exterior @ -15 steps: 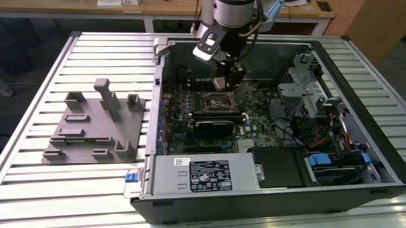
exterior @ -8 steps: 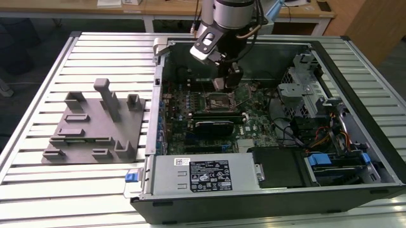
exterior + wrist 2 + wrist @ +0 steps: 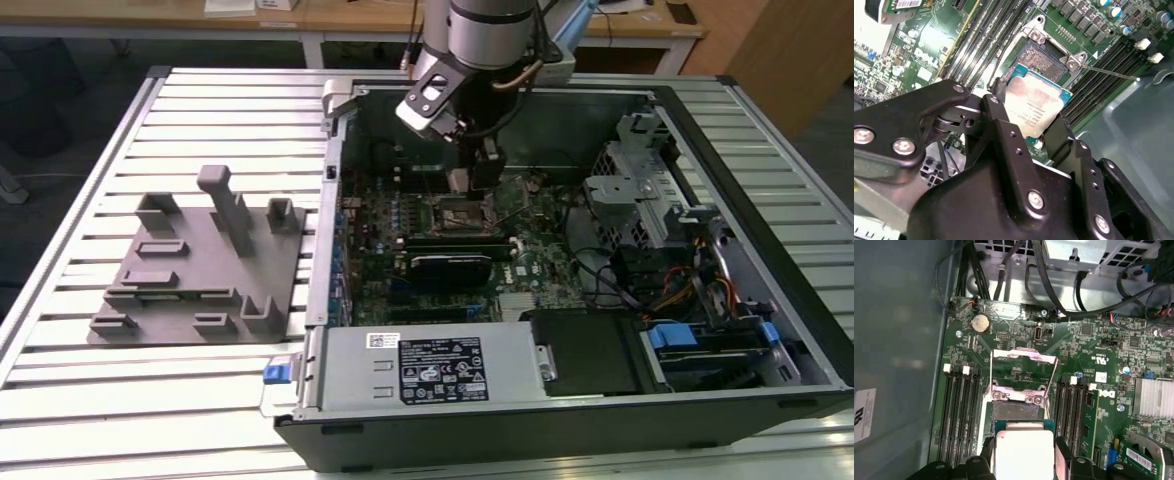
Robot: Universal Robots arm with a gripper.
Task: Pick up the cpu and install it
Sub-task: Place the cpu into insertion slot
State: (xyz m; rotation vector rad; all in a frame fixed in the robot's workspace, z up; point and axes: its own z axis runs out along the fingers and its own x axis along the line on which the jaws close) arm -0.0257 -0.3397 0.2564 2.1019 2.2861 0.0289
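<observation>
Second wrist view: my gripper (image 3: 1028,117) clamps the cpu (image 3: 1036,100) by its edges over the open socket (image 3: 1043,59); I'd keep it level, corners aligned.

You held the cpu (image 3: 1036,107), a flat square chip with a silver-grey metal top bearing small print and a thin green edge, clamped by two opposite sides in the gripper (image 3: 1028,120). In both wrist views its metal face was turned toward the cameras. It sat at the near edge of the open motherboard socket (image 3: 1016,410); contact with the socket could not be determined.
</observation>
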